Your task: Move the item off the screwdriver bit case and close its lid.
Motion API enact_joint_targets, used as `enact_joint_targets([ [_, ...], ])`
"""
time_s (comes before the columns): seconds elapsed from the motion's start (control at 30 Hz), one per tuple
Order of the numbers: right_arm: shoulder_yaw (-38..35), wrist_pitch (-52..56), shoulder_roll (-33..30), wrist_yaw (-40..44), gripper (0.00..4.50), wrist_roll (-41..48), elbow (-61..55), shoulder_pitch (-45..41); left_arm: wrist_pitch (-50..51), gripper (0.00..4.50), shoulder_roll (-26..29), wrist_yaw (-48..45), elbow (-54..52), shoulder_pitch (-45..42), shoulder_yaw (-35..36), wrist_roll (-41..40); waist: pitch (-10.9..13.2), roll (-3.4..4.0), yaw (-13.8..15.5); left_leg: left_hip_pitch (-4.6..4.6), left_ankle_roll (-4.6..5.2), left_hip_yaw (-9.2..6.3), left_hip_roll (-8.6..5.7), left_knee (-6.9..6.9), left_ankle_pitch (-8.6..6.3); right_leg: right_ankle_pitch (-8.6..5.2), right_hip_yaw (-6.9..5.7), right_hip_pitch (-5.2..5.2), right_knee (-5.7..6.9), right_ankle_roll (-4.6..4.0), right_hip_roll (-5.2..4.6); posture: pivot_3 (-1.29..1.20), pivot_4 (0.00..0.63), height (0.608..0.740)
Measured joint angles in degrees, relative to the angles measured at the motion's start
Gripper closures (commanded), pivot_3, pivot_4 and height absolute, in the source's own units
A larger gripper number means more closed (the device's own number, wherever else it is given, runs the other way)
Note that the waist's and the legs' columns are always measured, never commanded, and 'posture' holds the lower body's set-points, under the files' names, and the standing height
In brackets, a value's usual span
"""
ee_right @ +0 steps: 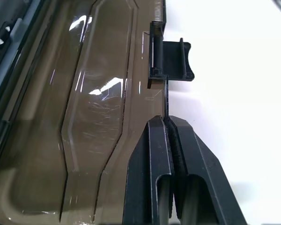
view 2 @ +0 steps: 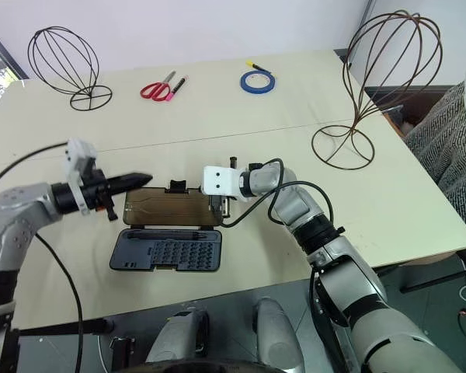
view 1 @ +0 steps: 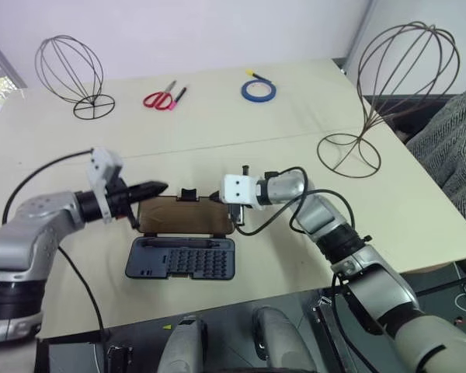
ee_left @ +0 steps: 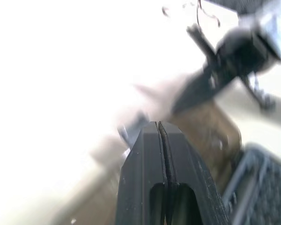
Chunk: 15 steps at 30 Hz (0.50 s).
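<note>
Screwdriver bit case (view 1: 182,257): you see it open on the table (view 1: 241,116), just below and between both claws, rows of bits showing. Its lid (view 1: 182,217) lies flat, folded back past the hinge, black latch (view 1: 188,193) on the far edge.

Left claw (view 1: 157,187): fingers pressed together, holding nothing, hovering at the lid's left end and pointing right.

Right claw (ee_right: 168,124): fingers shut on the lid's far edge just beside the latch, at the lid's right end.

Item (view 1: 388,89): bronze wire head cage, upright on its ring base, well off to the right claw's far right, clear of the case.

Beyond both claws, you have a black wire stand (view 1: 71,71), red scissors (view 1: 161,99), blue tape roll (view 1: 259,90).
</note>
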Motion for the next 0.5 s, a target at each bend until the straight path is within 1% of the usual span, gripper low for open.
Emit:
enact_joint_targets([
  [0.07, 0.4, -1.8, -0.2, -1.3, 4.48, -1.0, -0.2, 0.1, 1.8, 4.50, -1.3, 3.1, 2.4, -4.6, 2.3, -2.0, 0.0, 0.00, 0.0, 0.01, -0.01, 0.00, -0.01, 0.00, 0.00, 0.00, 0.01, -0.01, 0.02, 0.00, -0.01, 0.00, 0.150, 0.740],
  [0.13, 0.7, -3.3, -0.2, -2.2, 4.48, -1.6, -0.2, 0.1, 2.1, 4.50, -1.4, 4.6, 4.3, -6.7, 3.8, -2.7, 0.0, 0.01, -0.3, 0.04, -0.02, 0.03, -0.01, -0.02, 0.01, 0.00, 0.03, -0.01, 0.02, 0.00, -0.01, 0.00, 0.150, 0.740],
  [0.2, 0.7, -4.1, -0.3, -2.9, 4.48, -2.0, -0.2, 0.1, 1.6, 4.50, -1.3, 4.9, 6.5, -6.9, 4.0, -2.0, 0.0, 0.01, -0.4, 0.05, -0.03, 0.03, -0.01, -0.03, 0.02, 0.00, 0.04, -0.02, 0.01, 0.00, 0.00, 0.00, 0.150, 0.740],
  [0.37, 0.7, -5.9, -1.1, -3.7, 4.48, -2.6, -1.1, 0.2, -5.4, 4.50, 1.8, 0.9, 14.3, -2.8, -1.1, 6.1, 0.0, 0.01, -0.3, 0.02, -0.07, 0.04, -0.01, -0.04, 0.04, 0.00, 0.04, -0.04, 0.01, -0.01, 0.01, 0.00, 0.150, 0.740],
  [0.5, 0.7, -7.7, -1.9, -4.3, 4.48, -3.6, -2.6, 0.2, -12.3, 4.50, 1.4, -1.5, 20.7, -1.6, -4.0, 11.5, 0.0, -0.02, 0.3, -0.01, -0.09, 0.05, -0.03, -0.02, 0.05, 0.00, 0.03, -0.03, 0.00, -0.01, -0.03, 0.00, 0.150, 0.740],
])
